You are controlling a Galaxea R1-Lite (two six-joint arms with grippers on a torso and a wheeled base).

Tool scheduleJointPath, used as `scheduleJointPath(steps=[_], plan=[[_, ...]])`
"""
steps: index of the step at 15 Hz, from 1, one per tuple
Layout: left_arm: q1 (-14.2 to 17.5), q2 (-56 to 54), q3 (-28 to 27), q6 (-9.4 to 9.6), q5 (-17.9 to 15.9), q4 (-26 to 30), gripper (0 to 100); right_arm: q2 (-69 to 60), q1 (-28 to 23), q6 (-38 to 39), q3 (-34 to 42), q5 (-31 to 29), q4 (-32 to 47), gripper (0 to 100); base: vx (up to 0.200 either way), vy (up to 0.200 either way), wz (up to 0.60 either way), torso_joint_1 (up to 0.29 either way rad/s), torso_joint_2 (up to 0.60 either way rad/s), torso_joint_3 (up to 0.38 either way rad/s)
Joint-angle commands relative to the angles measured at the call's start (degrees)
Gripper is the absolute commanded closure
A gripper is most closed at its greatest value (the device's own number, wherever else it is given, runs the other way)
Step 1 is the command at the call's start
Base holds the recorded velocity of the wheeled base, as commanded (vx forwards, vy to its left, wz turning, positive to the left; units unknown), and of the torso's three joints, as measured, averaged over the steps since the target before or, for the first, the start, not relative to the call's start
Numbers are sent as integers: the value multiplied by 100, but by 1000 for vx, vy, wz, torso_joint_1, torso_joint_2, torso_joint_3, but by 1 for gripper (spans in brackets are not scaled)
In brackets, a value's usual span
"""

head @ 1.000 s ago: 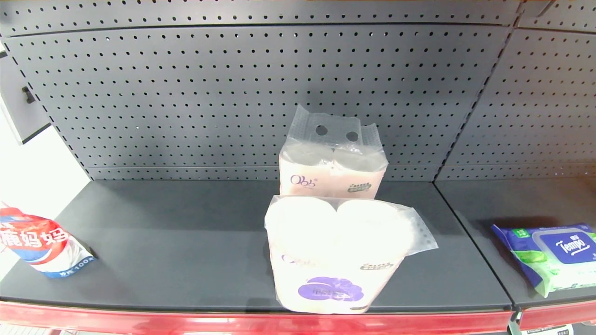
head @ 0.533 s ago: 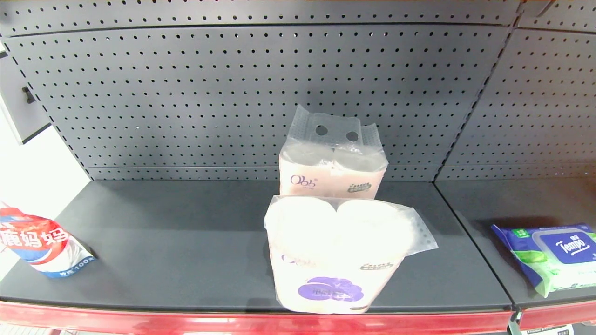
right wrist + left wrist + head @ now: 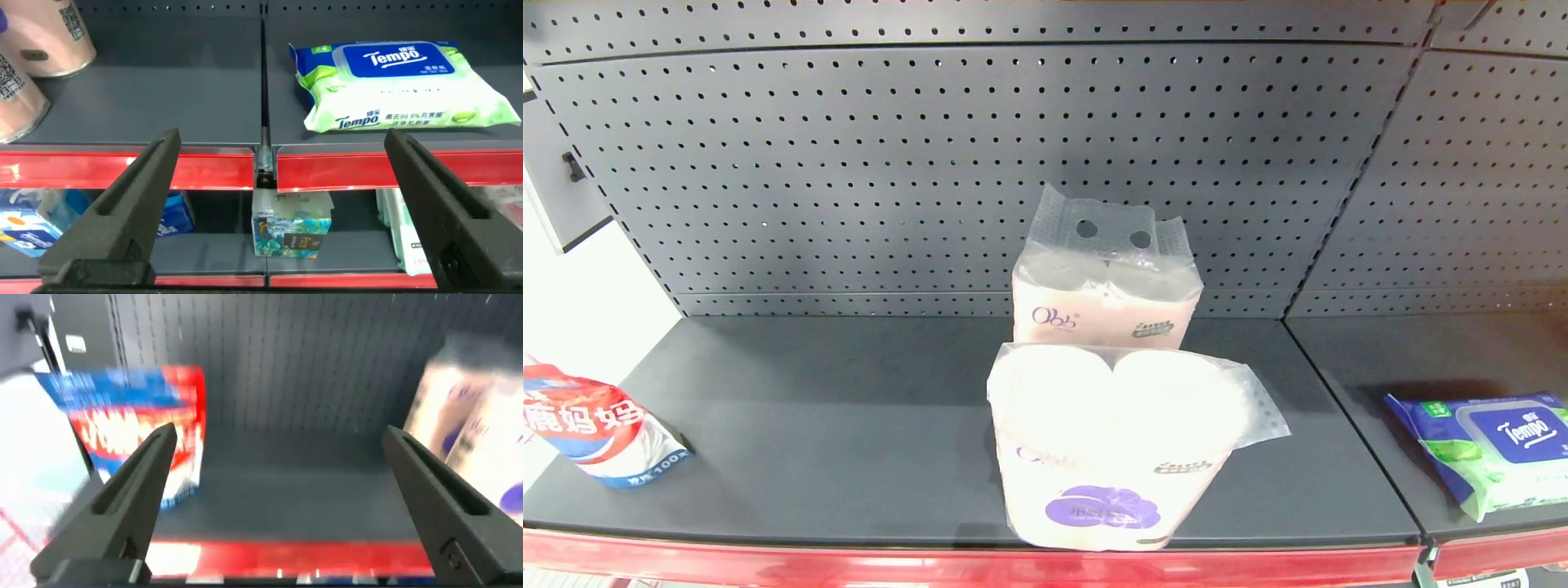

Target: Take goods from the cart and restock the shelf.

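A dark grey metal shelf board [image 3: 833, 408] with a red front lip, backed by a perforated grey panel [image 3: 931, 163], carries two clear plastic-wrapped packs of white toilet rolls printed in pink and purple. The rear pack [image 3: 1105, 286] stands upright near the panel, its handle flap with two punched holes pointing to twelve o'clock. The front pack [image 3: 1107, 445] stands at its six o'clock, right at the lip; round roll tops show through the wrap and its flap is folded toward three o'clock. Whether the two packs touch cannot be told. Well apart, at nine o'clock from the front pack, a red, white and blue soft bag [image 3: 600, 429] lies tilted at the board's left end. Past the divider at three o'clock, the next bay holds a flat blue-and-green pack of wet wipes [image 3: 1494, 449] with a lidded top, lying near the lip. The left gripper [image 3: 279, 434] is spread wide and empty before the lip, facing the bare board between the bag [image 3: 135, 429] and the roll packs [image 3: 474, 433]. The right gripper [image 3: 282, 137] is also spread wide and empty, in front of the divider, the wipes [image 3: 404, 86] lying beyond it. The shelf below holds a small green patterned box [image 3: 292, 229] and blue packets [image 3: 33, 224].
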Motion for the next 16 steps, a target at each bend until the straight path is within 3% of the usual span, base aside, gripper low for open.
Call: scheduleJointPath(steps=[1, 2, 5, 7, 8, 9, 10, 11, 13, 15, 16], plan=[[0, -2, 863, 101, -17, -32, 0, 5, -2, -2, 1, -1, -1, 0, 0, 0, 0, 0, 0, 0], [0, -2, 986, 259, 36, 38, 0, 5, 6, -2, 1, -1, -1, 0, 0, 0, 0, 0, 0, 0], [0, -2, 977, 295, 80, 56, 0, 5, 6, -2, 1, -1, -1, 0, 0, 0, 0, 0, 0, 0], [0, -2, 986, 268, 598, 38, 0, 5, -2, -2, 1, -1, -1, 0, 0, 0, 0, 0, 0, 0], [0, -2, 986, 268, 660, 38, 0, 5, -2, -2, 1, -1, -1, 0, 0, 0, 0, 0, 0, 0], [0, -2, 977, 286, 511, 38, 0, 5, 6, -2, 1, -1, -1, 0, 0, 0, 0, 0, 0, 0], [0, -2, 986, 409, 10, 161, 0, 5, -2, -2, 1, -1, -1, 0, 0, 0, 0, 0, 0, 0], [0, -2, 969, 629, -175, 372, 0, 5, -2, -2, 1, -1, -1, 0, 0, 0, 0, 0, 0, 0], [0, -2, 977, 488, -96, 319, 0, 5, -2, -2, 1, -1, -1, 0, 0, 0, 0, 0, 0, 0], [0, -2, 986, 479, 229, 310, 0, 5, -2, -2, 1, -1, -1, 0, 0, 0, 0, 0, 0, 0], [0, -2, 986, 479, 238, 310, 0, 5, 6, -2, 1, -1, -1, 0, 0, 0, 0, 0, 0, 0]])
